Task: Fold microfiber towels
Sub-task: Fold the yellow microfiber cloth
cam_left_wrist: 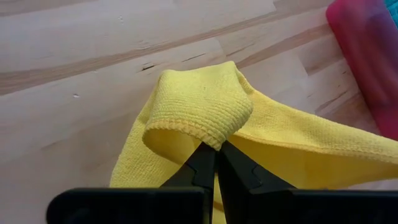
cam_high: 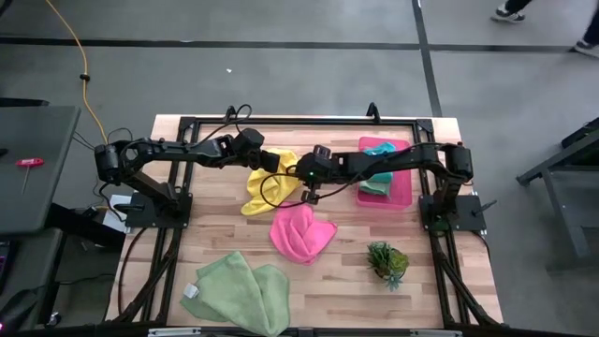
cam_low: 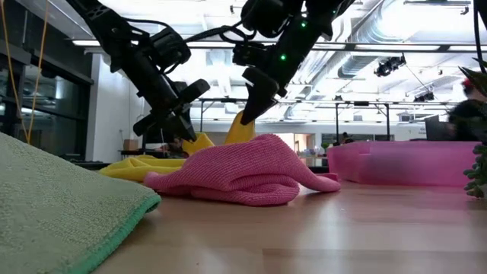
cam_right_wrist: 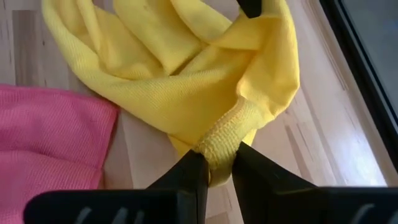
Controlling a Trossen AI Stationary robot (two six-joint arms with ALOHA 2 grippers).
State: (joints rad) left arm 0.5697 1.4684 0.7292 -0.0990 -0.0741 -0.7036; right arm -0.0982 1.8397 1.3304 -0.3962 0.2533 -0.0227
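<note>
A yellow microfiber towel (cam_high: 265, 189) lies crumpled at the table's middle, behind a hot pink towel (cam_high: 301, 232) that lies in a heap on the wood. My left gripper (cam_high: 259, 162) is shut on the yellow towel's far part. My right gripper (cam_high: 310, 194) is nearly shut on its right end, just above the pink towel's far edge. One pale green towel lies at the near left. A teal towel (cam_high: 379, 147) rests in the pink tray (cam_high: 404, 187). My left gripper pinches a hemmed edge of the yellow towel (cam_left_wrist: 200, 138) between its two fingers, slanting down from the table's left. The cloth curls over the fingertips in a fold and is raised there; the rest trails down to the table. My right gripper pinches a bunched, hemmed corner of the yellow towel (cam_right_wrist: 219, 148) between its two fingers, slanting down from the table's right. That corner is lifted (cam_low: 242, 128) off the wood, and the cloth sags slack from it toward the left gripper.
A small spiky green plant (cam_high: 387, 260) stands near the right front. The pink tray sits at the far right, close to the right arm. Bare wood shows between the pink towel and the green towel and along the near edge.
</note>
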